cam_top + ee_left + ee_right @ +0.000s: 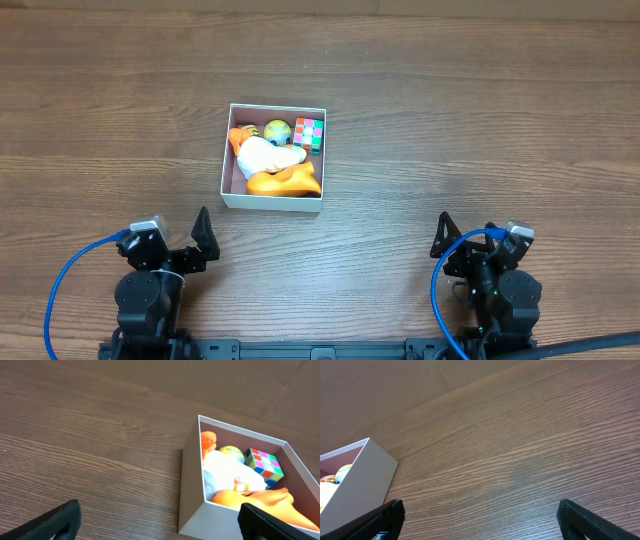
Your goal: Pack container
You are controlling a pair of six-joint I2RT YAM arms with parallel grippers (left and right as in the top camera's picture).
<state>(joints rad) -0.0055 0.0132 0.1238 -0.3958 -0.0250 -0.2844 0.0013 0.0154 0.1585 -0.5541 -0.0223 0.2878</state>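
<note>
The container (224,165) is a white-walled square box in the middle of the table. Inside lie a colourful puzzle cube (309,132), a yellow-green ball (277,130), a white toy (268,157) and an orange toy (288,182). The left wrist view shows the container (191,485) with the cube (264,464) and the toys inside. The right wrist view shows only the container's corner (362,482). My left gripper (205,240) is open and empty, near the front left, short of the box. My right gripper (445,238) is open and empty at the front right.
The wooden table (480,120) runs all round the box. Blue cables (70,275) loop beside both arm bases at the front edge.
</note>
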